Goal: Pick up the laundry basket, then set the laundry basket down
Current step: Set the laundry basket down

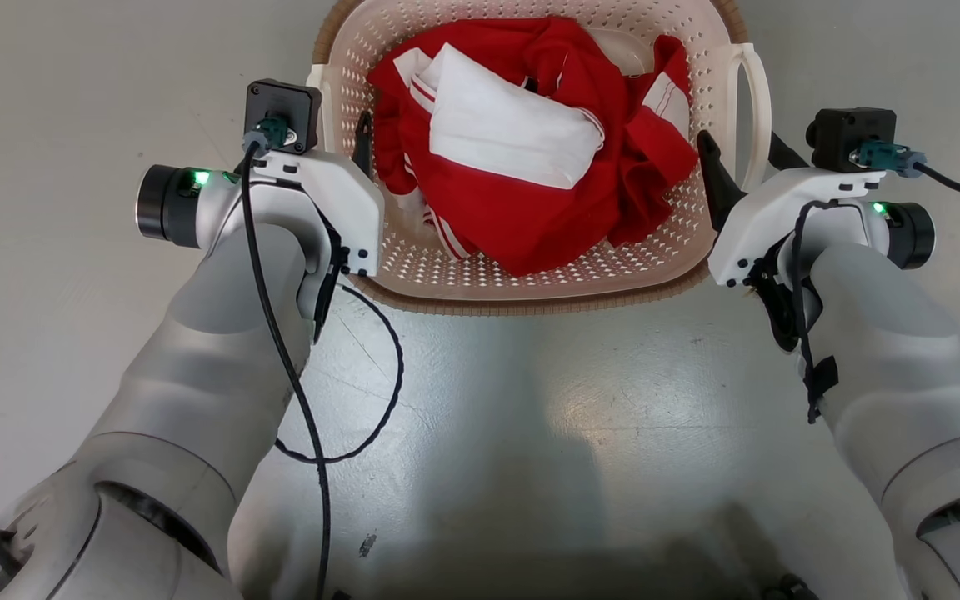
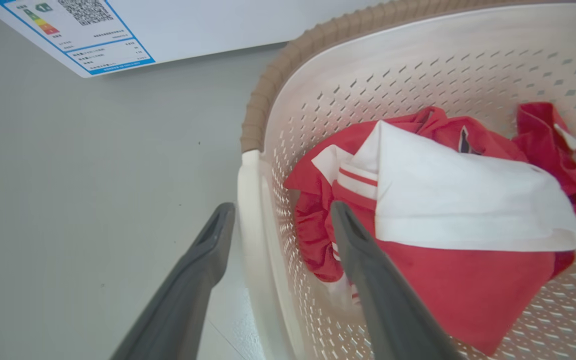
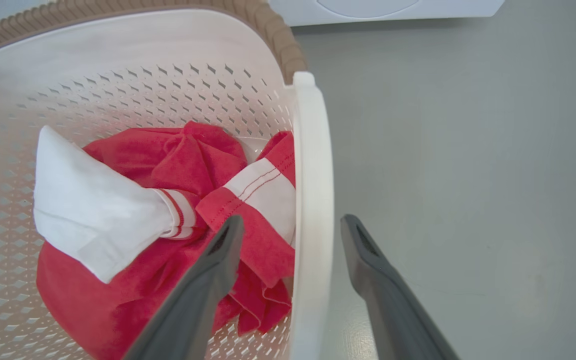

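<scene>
While jaws straddle handles (image 1: 762, 108), laundry basket (image 1: 530, 279) holds clothes (image 1: 522, 200).

floor (image 1: 530, 400): pale grey, glossy (faint scuffs) | white appliance (image 2: 218, 20): energy label (image 2: 88, 40) | glare (image 1: 605, 408): mid-floor

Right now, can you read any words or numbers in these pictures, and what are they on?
No text is clear enough to read.
Label on the white appliance: a QR code, coloured bars and rows of tiny print, all too small and blurred to read.
Red-and-white clothes in the laundry basket: one small dark mark, too small to tell if it is writing.
</scene>
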Controlling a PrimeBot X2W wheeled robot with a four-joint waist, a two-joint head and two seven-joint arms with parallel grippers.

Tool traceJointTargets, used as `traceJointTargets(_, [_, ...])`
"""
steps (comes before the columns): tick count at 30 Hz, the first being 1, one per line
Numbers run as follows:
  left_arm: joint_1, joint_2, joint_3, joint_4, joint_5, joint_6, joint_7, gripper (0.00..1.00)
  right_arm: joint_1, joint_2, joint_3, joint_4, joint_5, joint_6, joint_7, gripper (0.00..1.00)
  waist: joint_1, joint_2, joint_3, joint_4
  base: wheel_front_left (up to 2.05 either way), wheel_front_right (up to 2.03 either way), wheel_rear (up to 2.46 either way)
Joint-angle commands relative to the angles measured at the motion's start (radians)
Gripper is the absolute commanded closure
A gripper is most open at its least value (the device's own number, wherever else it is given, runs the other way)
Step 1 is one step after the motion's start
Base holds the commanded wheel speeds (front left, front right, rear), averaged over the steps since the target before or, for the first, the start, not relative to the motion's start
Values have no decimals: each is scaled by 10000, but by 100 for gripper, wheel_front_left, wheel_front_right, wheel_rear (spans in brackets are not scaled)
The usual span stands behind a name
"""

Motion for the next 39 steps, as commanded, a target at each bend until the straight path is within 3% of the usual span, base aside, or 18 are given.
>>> traceJointTargets(1, [18,239,159,-115,138,142,-62,0,356,223,16,-106,-97,62,-118,0,0,-1,-10,8,0,0,0])
traceJointTargets(17, [317,329,472,-302,334,188,-62,0,483,225,-414,-105,-195,62,-379,0,0,-1,-601,-87,0,0,0])
traceJointTargets(30, [1282,444,1230,-1098,435,220,-62,0,776,225,-547,-153,-317,62,-661,0,0,-1,-2261,-129,0,0,0])
traceJointTargets(39, [2451,633,2143,-2231,903,198,-63,0,1770,220,-1161,-1336,-1138,62,-674,0,0,-1,-3814,-89,0,0,0])
